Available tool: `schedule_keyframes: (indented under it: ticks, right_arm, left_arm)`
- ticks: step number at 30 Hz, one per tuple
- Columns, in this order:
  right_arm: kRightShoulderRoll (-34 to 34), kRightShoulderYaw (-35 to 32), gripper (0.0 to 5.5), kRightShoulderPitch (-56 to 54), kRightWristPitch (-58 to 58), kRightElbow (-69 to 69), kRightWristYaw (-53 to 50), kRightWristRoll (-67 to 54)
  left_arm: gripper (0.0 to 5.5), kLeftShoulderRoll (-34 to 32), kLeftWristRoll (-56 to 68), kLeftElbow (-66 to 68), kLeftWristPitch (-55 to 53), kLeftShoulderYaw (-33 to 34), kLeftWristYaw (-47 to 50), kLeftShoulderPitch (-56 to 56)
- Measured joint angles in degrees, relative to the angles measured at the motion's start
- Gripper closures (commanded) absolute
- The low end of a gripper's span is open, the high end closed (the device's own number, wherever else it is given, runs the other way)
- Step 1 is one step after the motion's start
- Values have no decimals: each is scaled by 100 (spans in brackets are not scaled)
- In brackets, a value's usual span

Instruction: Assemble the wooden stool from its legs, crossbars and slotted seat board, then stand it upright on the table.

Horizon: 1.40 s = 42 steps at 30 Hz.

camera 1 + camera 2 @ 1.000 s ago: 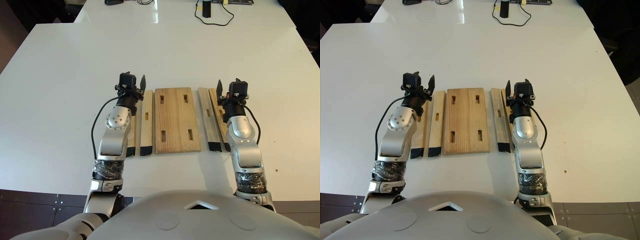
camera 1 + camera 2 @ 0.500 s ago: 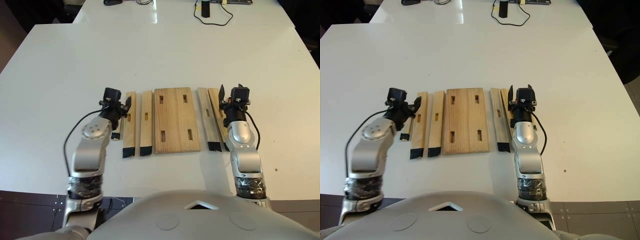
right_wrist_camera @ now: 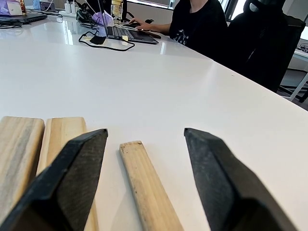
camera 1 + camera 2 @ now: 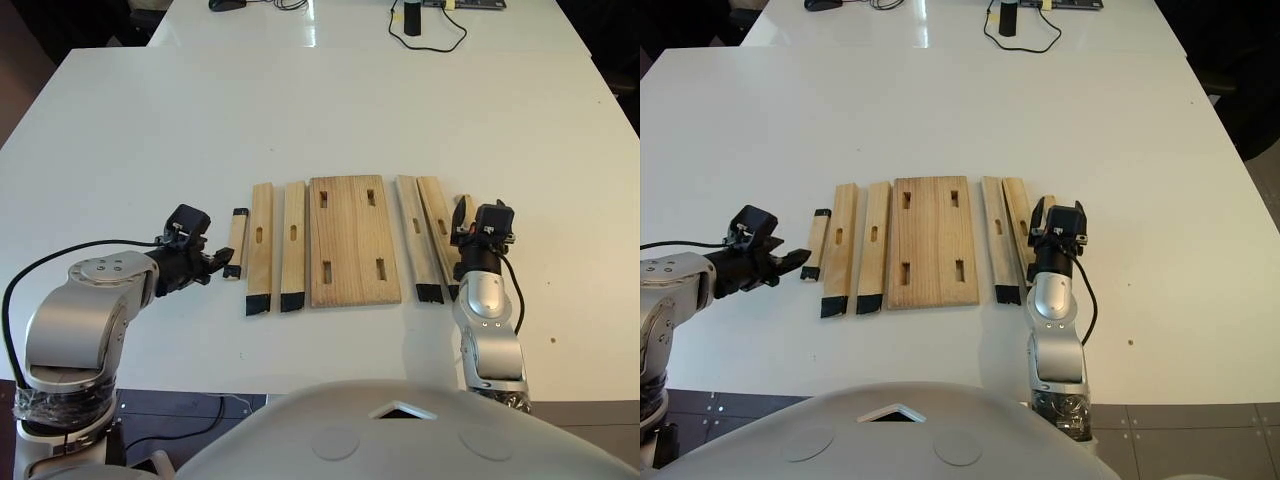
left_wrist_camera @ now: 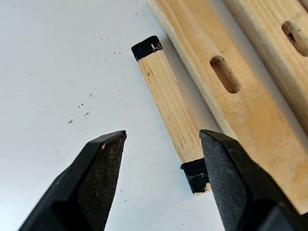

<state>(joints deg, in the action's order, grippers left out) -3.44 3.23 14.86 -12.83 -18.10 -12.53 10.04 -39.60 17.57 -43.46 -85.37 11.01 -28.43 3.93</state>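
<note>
Wide table (image 4: pixel 400 110), lots of bare room out to every edge. Seat board (image 4: pixel 352 240) lies flat mid-table with two legs (image 4: pixel 260 245) on each side. Nothing is joined yet, so all the assembly lies ahead. My left pincer (image 5: pixel 162 135) gapes at the left crossbar's (image 4: pixel 236 240) near end. My right pincer (image 3: pixel 145 132) hangs open, lined up on the right crossbar (image 3: pixel 144 178).

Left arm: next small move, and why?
Probably ease the left gripper forward and down until its jaws straddle the short crossbar, then close. The jaws stand open and hold nothing. The crossbar lies flat on the table just ahead of them. It sits close beside a slotted leg, so the inner jaw likely has little room.
</note>
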Motion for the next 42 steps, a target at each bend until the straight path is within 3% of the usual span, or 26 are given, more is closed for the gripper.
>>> schedule_keyframes:
  ticks: [10,18,28,36,42]
  right_arm:
    - [0,17,257,8,-1,3,27,0]
    - [0,15,257,-13,-1,40,27,0]
    - [-4,-65,257,-244,-1,127,55,-5]
    - [-5,-99,257,-279,-1,145,74,-5]
    - [75,-322,257,-521,-2,57,144,-49]
  left_arm:
    - [266,409,151,2,-251,-210,258,236]
    - [266,209,59,664,944,-363,362,513]
    - [414,174,-339,1869,2689,-308,552,549]
    - [417,269,-310,2360,3113,-165,573,406]
    - [418,889,266,2657,3785,42,304,-878]
